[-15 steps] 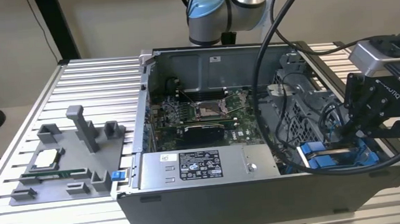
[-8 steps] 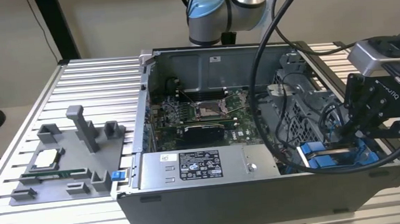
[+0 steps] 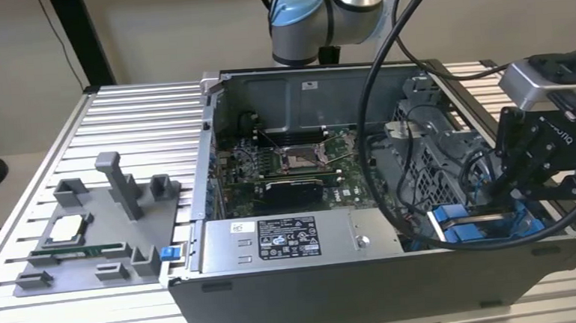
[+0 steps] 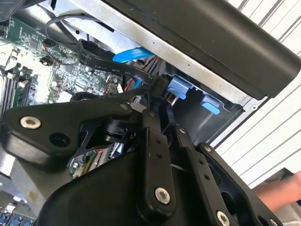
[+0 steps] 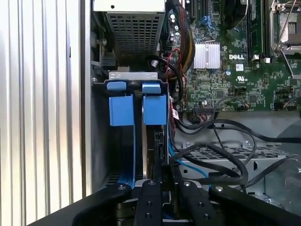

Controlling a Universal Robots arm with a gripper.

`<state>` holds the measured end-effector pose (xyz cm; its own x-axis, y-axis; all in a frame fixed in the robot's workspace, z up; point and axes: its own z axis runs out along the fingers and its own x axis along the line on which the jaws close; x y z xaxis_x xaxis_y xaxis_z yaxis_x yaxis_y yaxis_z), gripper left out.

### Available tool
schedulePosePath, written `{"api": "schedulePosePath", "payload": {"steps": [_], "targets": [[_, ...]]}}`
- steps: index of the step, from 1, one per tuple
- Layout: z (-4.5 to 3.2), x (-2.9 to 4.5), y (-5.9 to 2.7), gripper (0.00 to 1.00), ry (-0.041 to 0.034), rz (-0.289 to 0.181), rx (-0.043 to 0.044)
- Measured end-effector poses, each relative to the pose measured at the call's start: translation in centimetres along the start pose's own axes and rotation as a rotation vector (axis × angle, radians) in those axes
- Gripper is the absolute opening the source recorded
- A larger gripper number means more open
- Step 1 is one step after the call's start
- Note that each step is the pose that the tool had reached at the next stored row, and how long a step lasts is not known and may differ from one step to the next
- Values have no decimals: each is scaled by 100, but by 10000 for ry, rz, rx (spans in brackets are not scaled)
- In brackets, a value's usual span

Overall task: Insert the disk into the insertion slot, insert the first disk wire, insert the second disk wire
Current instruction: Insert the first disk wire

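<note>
The disk (image 5: 146,153) stands edge-on in the insertion slot (image 5: 101,141), with the blue tabs of its carrier (image 5: 154,109) at the bay's mouth. In the exterior view this bay (image 3: 469,228) is at the case's near corner on that view's right. My gripper (image 5: 165,173) hangs over the disk's end, its black fingers (image 4: 153,141) drawn close together. They pinch the black connector (image 4: 158,86) of a flat black disk wire (image 4: 94,56) against the disk's end. In the exterior view the gripper (image 3: 497,194) hovers just above the blue carrier.
The open computer case (image 3: 376,291) lies on a slatted metal table (image 3: 135,111). Inside are a labelled power-supply box (image 3: 287,240), the motherboard with its processor socket (image 3: 298,158) and loose black cables (image 5: 221,155). A grey fixture (image 3: 98,241) sits on the exterior view's left. A hand (image 4: 282,190) is near the case.
</note>
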<state>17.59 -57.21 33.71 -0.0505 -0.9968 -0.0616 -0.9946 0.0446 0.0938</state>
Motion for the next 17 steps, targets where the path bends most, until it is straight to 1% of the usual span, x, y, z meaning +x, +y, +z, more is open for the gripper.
{"api": "schedulePosePath", "payload": {"steps": [8,17], "targets": [[42,3,-4,0,-3,122,9],[51,3,-5,0,-9,123,8]]}}
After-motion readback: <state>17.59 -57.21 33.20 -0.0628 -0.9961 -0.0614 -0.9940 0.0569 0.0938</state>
